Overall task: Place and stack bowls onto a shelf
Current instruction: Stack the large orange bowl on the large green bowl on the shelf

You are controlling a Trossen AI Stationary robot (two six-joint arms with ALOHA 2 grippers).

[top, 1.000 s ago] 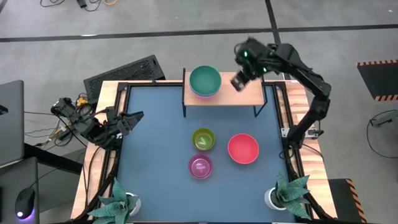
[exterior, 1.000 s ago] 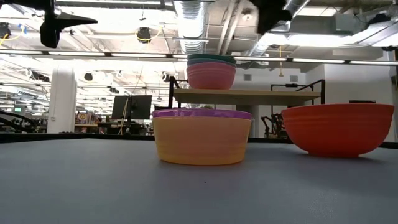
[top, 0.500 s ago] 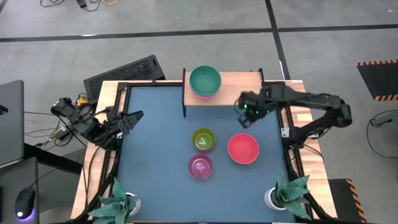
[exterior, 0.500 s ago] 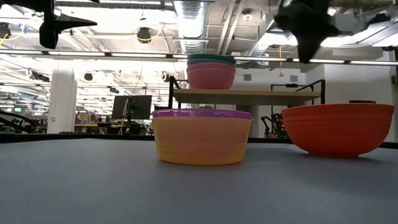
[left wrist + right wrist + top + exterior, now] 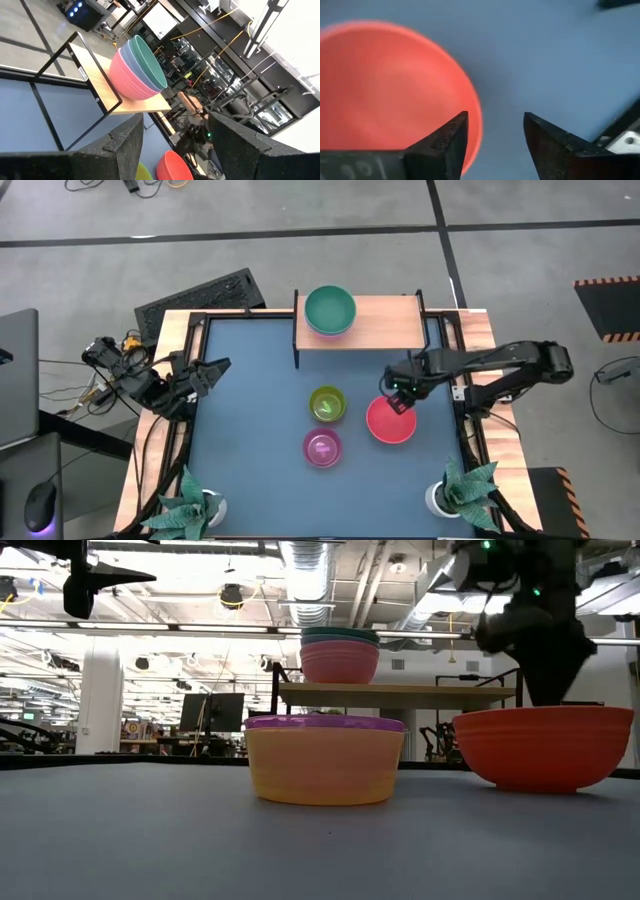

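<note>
The red bowl (image 5: 391, 420) sits on the tabletop (image 5: 250, 430), its rim directly under the right claw (image 5: 397, 397), whose fingers (image 5: 445, 140) are spread with the rim between them. Just beyond the claw stands the shelf (image 5: 385, 322), already carrying a stack topped by the green bowl (image 5: 329, 310). Beside the red bowl, away from the claw's arm, sit the yellow bowl (image 5: 327, 404) and the purple bowl (image 5: 321, 448). The likely slip: closing on the thin rim too shallowly, so the bowl tilts or drops, or pushing it sideways into the yellow bowl. The left claw (image 5: 210, 370) waits well apart, open
</note>
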